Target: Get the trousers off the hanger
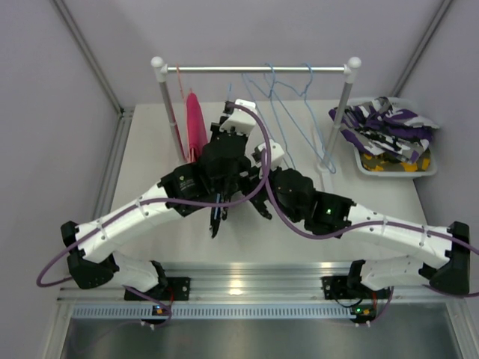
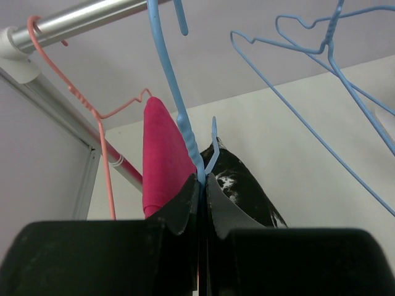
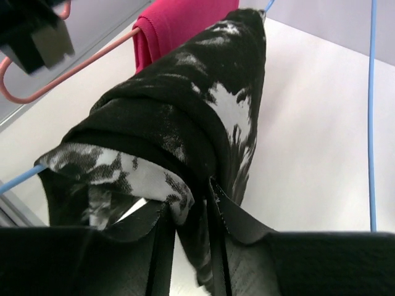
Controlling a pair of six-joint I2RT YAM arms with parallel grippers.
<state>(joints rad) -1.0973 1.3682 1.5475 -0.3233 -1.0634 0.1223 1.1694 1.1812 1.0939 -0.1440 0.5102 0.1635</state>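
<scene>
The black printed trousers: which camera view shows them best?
The right wrist view: the black printed trousers fill the frame, draped over a blue hanger. The left wrist view shows only one edge behind the left gripper. In the top view the arms hide them.

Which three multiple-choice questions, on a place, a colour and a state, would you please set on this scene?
1. Where do the purple camouflage trousers lie? A on the floor; B in the tray; C on a chair.
2. What colour is the wire hanger carrying the pink trousers? A salmon; B blue; C white.
3. How is the left gripper? A wide open; B shut on the pink trousers; C shut on the blue hanger.
Answers: B, they lie heaped in the tray; A, its wire shows salmon beside the cloth; C, its fingers pinch the blue wire.
</scene>
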